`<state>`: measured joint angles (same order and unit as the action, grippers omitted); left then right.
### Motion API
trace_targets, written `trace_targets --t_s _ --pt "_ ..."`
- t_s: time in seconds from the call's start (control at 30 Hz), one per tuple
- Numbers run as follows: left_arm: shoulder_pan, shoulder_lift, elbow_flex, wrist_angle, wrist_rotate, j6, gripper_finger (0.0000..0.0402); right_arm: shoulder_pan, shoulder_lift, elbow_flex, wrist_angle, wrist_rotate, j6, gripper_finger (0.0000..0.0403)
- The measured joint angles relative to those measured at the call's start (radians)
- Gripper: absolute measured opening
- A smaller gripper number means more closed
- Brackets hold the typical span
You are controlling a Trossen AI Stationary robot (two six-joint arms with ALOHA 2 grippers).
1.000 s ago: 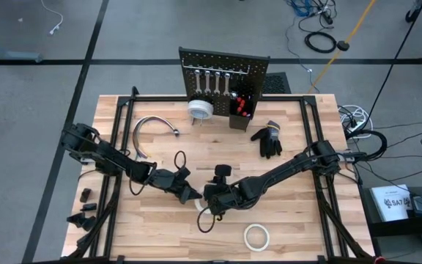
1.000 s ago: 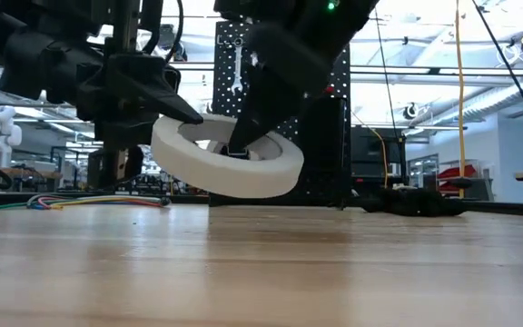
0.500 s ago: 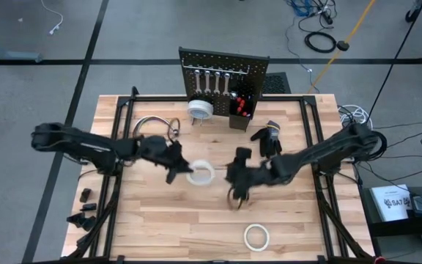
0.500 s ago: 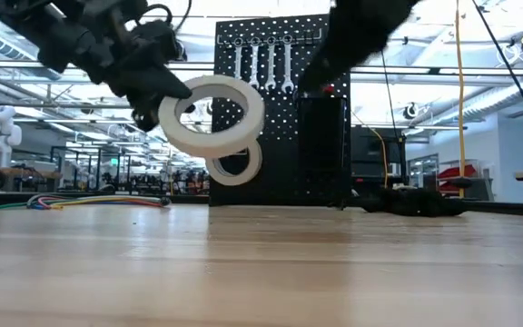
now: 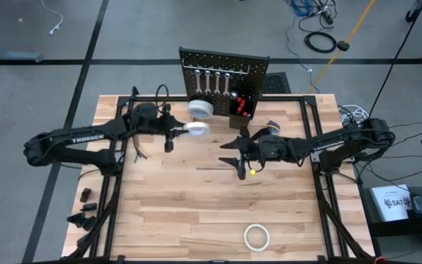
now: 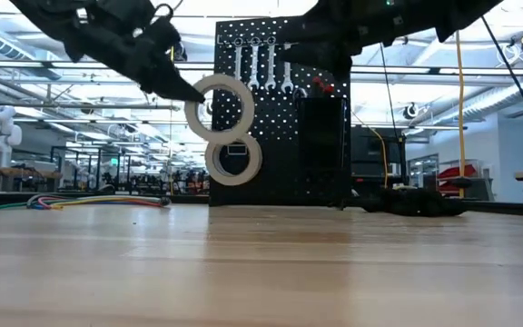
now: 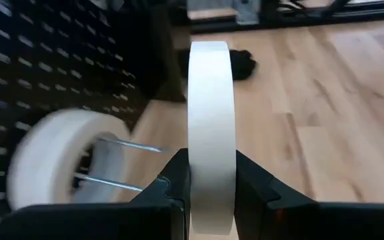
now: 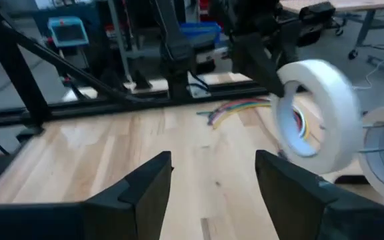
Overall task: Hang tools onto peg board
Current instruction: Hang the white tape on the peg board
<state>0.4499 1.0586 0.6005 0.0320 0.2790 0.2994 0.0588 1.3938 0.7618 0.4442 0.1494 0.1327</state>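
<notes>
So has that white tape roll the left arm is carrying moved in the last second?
Yes. The tape roll held in the left gripper has travelled from mid-table toward the peg board, now beside the hung roll.

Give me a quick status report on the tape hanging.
Left tool shut on white tape roll, beside black peg board. Right tool open, empty, mid-table. Another white roll already hooked; nothing blocking.

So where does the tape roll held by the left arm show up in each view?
High view: tape roll just left of centre, before the peg board.
Low view: upper centre-left, above the hung roll.
Left wrist view: centre, edge-on between the tool's fingers.
Right wrist view: right side.
Shared landmark: the hung roll.
</notes>
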Motion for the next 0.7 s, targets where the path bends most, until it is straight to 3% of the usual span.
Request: trace_targets --t_s 0.23,0.43,0.7 --pt "0.191 0.072 0.0 -0.019 0.276 -0.003 0.0061 -0.001 0.001 0.019 -0.033 0.002 -0.046 0.021" --pt "0.256 0.159 0.0 0.024 0.357 0.056 0.0061 -0.024 0.001 0.019 -0.028 0.007 -0.066 0.021" --pt "0.327 0.29 0.008 0.128 0.385 0.077 0.0061 -0.041 0.001 0.019 -0.033 0.007 -0.058 0.021"
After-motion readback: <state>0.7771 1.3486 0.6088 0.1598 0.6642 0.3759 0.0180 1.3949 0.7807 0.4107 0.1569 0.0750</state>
